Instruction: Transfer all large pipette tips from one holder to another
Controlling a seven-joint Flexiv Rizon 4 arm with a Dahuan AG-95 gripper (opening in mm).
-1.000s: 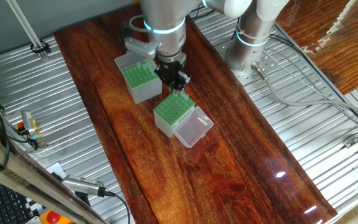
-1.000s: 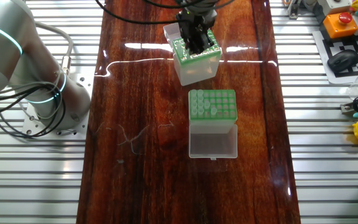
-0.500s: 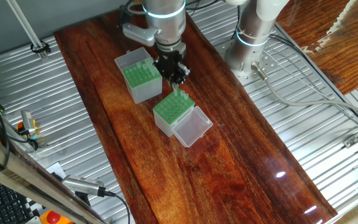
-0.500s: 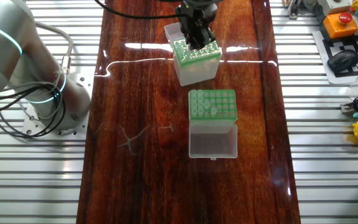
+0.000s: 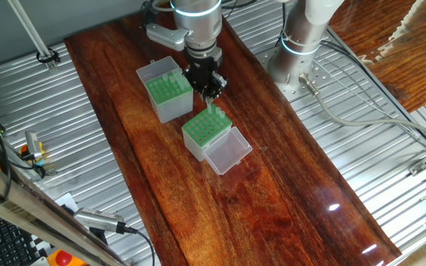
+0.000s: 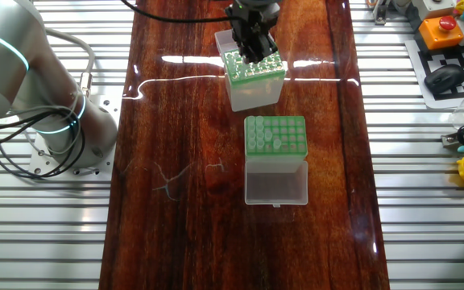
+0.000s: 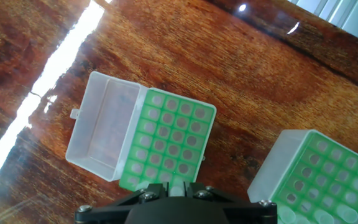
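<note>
Fingers of our end effector (image 5: pixel 208 86) hang above the gap between the two boxes, and we pinch one of the large pipette tips (image 5: pixel 213 111), its whitish cone pointing down toward the far edge of the source rack. From the hand view the end effector (image 7: pixel 174 188) shows the tip's upper part caught between the pads, right at the bottom of the picture.

Just below us sits the whitish translucent holder (image 5: pixel 205 134) with its green perforated top, its clear hinged lid (image 5: pixel 228 151) lying open on the side away from the arm. Several more tips stand in its holes in the other fixed view (image 6: pixel 275 134). Close beside it, away from the open lid, stands the grey-sided box (image 5: pixel 170 94), taller, with its own green rack; in the hand view it (image 7: pixel 319 180) fills the lower right corner. Both rest on the dark wooden surface (image 5: pixel 287 199).

We judge the carry across as the risky part. The grip is narrow and high on a slippery cone, so a sideways jolt could tilt the tip or drop it. A tilted point would miss its hole in the grey box, strike the green rack and buckle or pop loose.
</note>
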